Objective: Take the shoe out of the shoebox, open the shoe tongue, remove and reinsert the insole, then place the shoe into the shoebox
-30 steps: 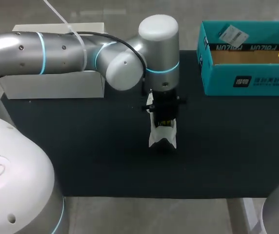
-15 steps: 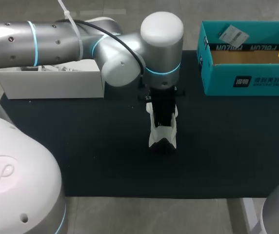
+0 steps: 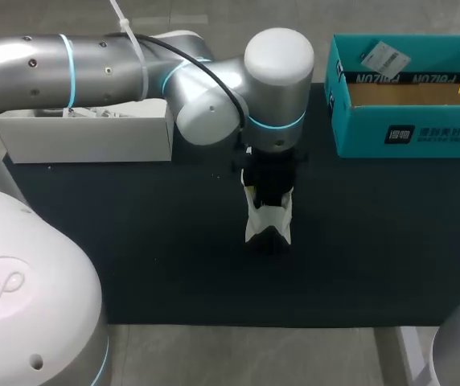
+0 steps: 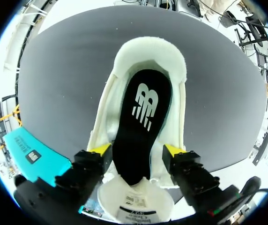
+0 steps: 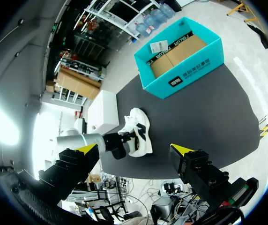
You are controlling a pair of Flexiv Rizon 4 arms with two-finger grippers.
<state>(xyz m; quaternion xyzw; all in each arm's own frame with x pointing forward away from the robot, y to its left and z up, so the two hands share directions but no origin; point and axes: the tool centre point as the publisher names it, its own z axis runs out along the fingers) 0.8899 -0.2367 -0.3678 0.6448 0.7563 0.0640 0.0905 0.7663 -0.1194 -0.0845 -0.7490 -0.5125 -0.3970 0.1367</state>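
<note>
The white sneaker (image 4: 148,51) sits on its sole on the black bench (image 3: 133,241), right under my left fingers (image 4: 101,150). They're spread wide, one on each side of the black insole (image 4: 141,122), not pinching it as far as I can see. My right fingers (image 5: 85,149) are wide open too, holding nothing, well away from the shoe. The teal cardboard shoebox (image 5: 185,70) is further beyond it.

At the middle of the counter (image 3: 174,265), shoe (image 3: 268,225) with insole (image 4: 141,126) inside, under the left fingers (image 4: 99,151); shoebox (image 3: 411,133) far right, second box (image 3: 85,141) far left.
</note>
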